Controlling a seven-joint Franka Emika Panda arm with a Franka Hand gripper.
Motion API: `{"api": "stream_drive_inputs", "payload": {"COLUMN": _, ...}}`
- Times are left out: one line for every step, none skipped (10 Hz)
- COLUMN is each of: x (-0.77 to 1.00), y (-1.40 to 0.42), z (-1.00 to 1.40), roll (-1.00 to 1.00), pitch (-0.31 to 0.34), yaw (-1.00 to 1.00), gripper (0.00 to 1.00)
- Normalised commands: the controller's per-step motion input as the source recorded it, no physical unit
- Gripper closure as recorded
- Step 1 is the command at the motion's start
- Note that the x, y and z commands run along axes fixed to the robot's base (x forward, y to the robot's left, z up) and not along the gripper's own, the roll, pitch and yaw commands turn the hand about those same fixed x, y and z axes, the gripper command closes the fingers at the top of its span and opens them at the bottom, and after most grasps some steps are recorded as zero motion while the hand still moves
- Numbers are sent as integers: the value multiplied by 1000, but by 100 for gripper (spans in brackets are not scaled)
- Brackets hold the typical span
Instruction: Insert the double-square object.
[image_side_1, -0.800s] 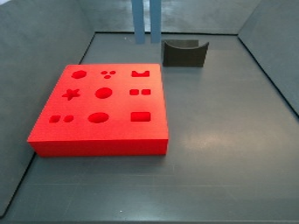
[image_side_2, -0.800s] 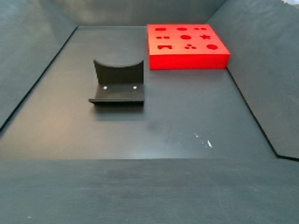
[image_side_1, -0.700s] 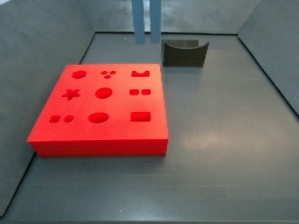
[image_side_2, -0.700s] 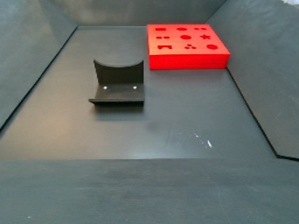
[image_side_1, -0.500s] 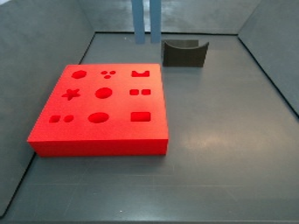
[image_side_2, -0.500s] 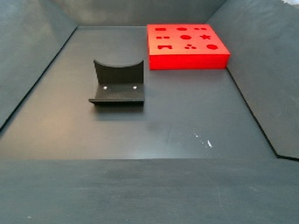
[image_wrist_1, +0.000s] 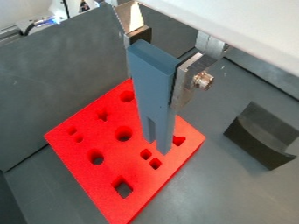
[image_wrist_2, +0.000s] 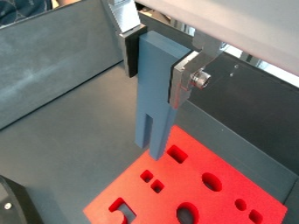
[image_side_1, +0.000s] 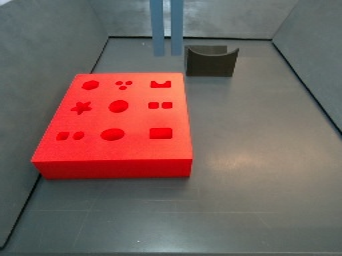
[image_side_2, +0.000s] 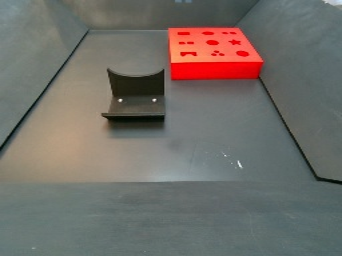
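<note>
My gripper (image_wrist_1: 158, 61) is shut on the double-square object (image_wrist_1: 152, 96), a long blue bar hanging upright between the silver fingers; both wrist views show it (image_wrist_2: 158, 96). It hangs well above the red board (image_wrist_1: 87, 140), apart from it. The board has several shaped holes, among them a pair of small squares (image_side_1: 160, 104), which also shows in a wrist view (image_wrist_1: 149, 158). In a side view only the bar's lower part (image_side_1: 166, 25) shows at the back, beyond the board (image_side_1: 114, 125); the gripper is out of frame there.
The dark fixture (image_side_1: 210, 60) stands on the grey floor to the right of the board's far end, and shows in the other views (image_side_2: 134, 95) (image_wrist_1: 263, 131). Grey walls enclose the floor. The board (image_side_2: 211, 52) sits near one wall.
The blue bar hangs slightly lower in a side view than 0.8 s ago. The board and fixture have not moved.
</note>
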Motion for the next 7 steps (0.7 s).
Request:
{"api": "stream_drive_inputs", "payload": {"x": -169, "y": 129, "z": -569, "roll": -211, "pitch": -71, "yaw": 0, "gripper": 100}}
{"api": "stream_drive_inputs", "payload": {"x": -114, "y": 29, "z": -574, "roll": -36, "pitch": -91, "yaw": 0, "gripper": 100}}
{"api": "stream_drive_inputs", "payload": {"x": -37, "y": 0, "z": -466, "roll": 0, "pitch": -54, "yaw": -23, "gripper": 100}}
{"api": "stream_drive_inputs", "payload": {"x": 0, "y": -23, "z": -3, "roll": 0, "pitch": 0, "yaw": 0, "gripper": 100}}
{"api": "stream_drive_inputs", "payload": {"x": 31, "y": 46, "z": -631, "roll": -181, "pitch": 0, "yaw": 0, "gripper": 100}}
{"api": "stream_drive_inputs", "payload": {"x": 0, "y": 83, "z": -806, "roll": -171, "pitch": 0, "yaw": -103, "gripper": 100}}
{"api": "stream_drive_inputs", "payload": {"x": 0, "y": 57, "z": -640, "roll": -14, "pitch": 0, "yaw": -123, "gripper": 100}}
